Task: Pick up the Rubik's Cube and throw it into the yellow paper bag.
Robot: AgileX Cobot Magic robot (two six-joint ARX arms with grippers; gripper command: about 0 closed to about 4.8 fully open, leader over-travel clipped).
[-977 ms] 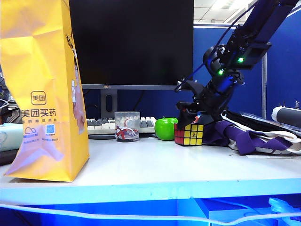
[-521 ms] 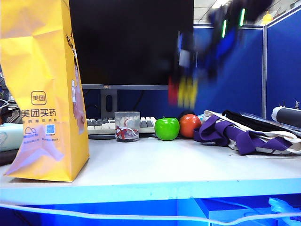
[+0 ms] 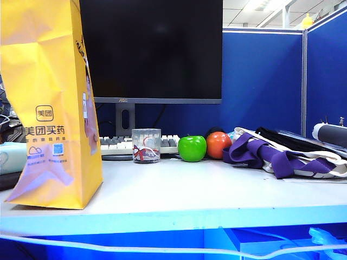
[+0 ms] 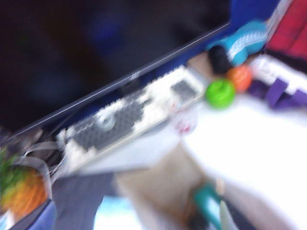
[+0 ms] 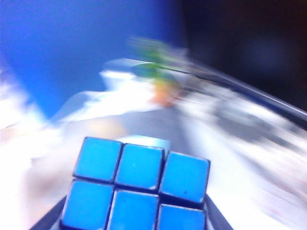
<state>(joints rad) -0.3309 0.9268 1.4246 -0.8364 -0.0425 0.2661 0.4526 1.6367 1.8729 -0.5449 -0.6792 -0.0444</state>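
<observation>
Right gripper (image 5: 129,225) clamped on Rubik's Cube (image 5: 136,191), blue face showing, fingers cut off. Left gripper unseen, jaws apart; blurred view. Yellow paper bag (image 3: 46,103) upright on table (image 3: 179,189).

Cube (image 5: 136,189) in my right jaws: glossy plastic stickers. Yellow paper bag (image 3: 46,103): creased, matt paper. Apple (image 3: 192,148): shiny, smooth. Cup (image 3: 146,145): clear plastic. Straps (image 3: 271,154): woven cloth.

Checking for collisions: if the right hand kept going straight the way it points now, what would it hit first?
Hard to say. The right hand holds the cube, and its blurred view shows the green-and-orange thing at the table's far left end ahead; probably that.
</observation>
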